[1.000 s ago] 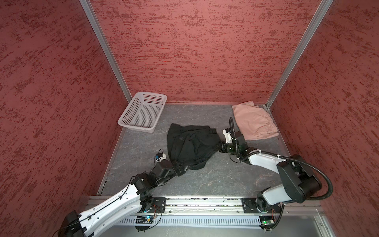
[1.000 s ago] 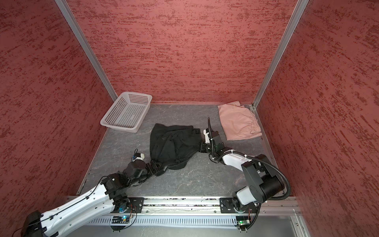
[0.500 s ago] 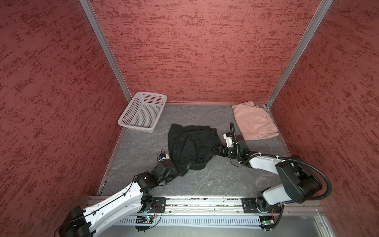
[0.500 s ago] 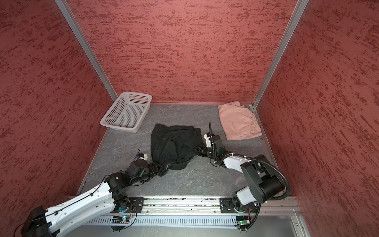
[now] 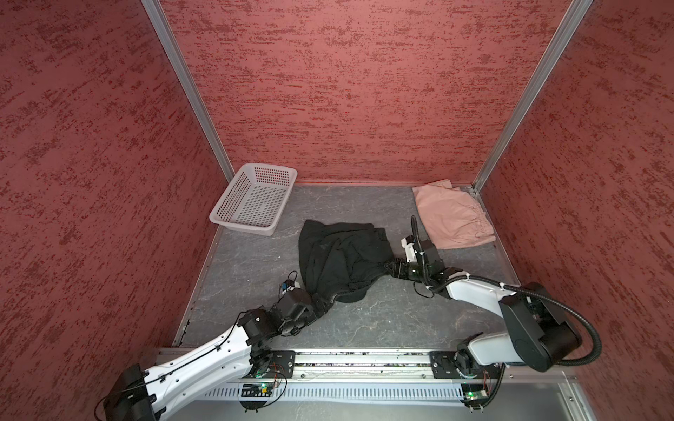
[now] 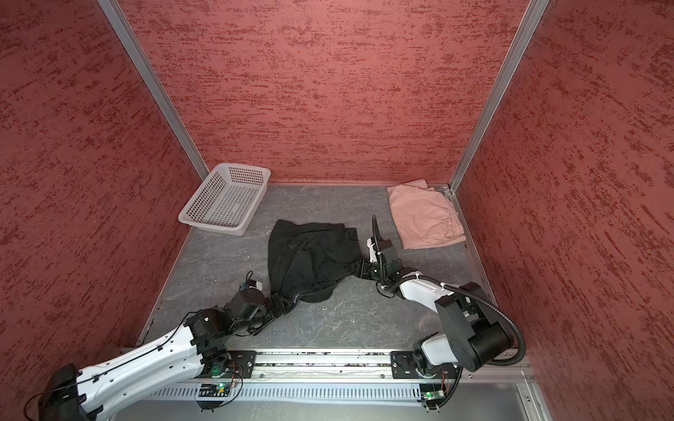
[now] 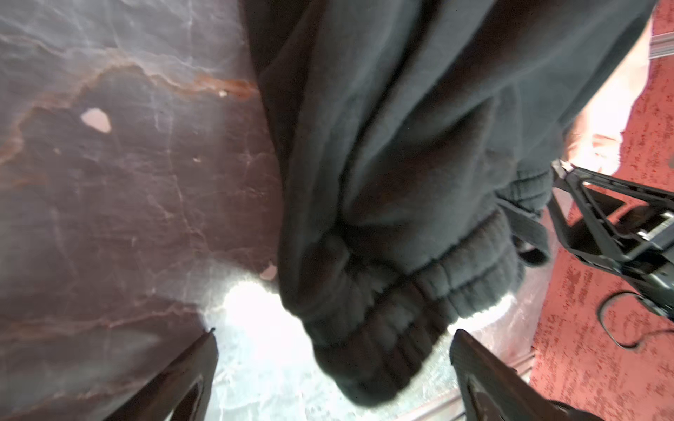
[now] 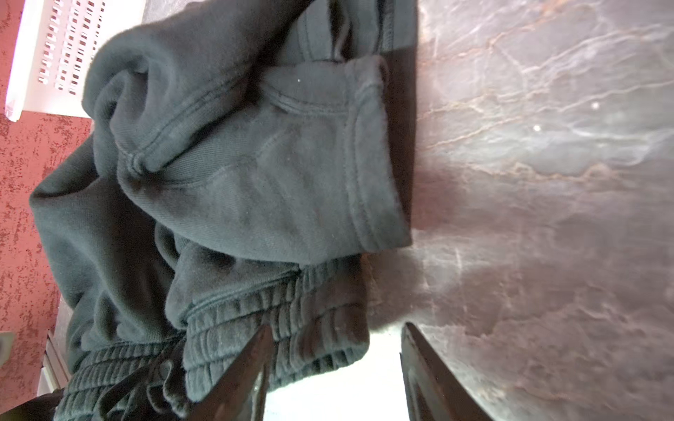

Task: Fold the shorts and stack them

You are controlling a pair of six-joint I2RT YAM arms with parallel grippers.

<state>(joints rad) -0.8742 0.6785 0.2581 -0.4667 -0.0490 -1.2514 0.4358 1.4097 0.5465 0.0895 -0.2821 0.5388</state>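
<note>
Flattening the black shorts [image 5: 339, 251]: my left tool [image 7: 332, 332] and right tool [image 8: 337, 326] both gape at the waistband [image 8: 226, 320]; next, pinch its corners

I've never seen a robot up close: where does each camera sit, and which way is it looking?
Top views: side by side, high above the front, looking down at the table, black shorts, pink shorts and basket; left arm and right arm both show.
Left wrist: on the left arm, low, facing the black shorts' waistband; its left fingers show, spread.
Right wrist: on the right arm, facing the same waistband's other end; its right fingers show, apart.
Shared: every view shows the black shorts.
</note>
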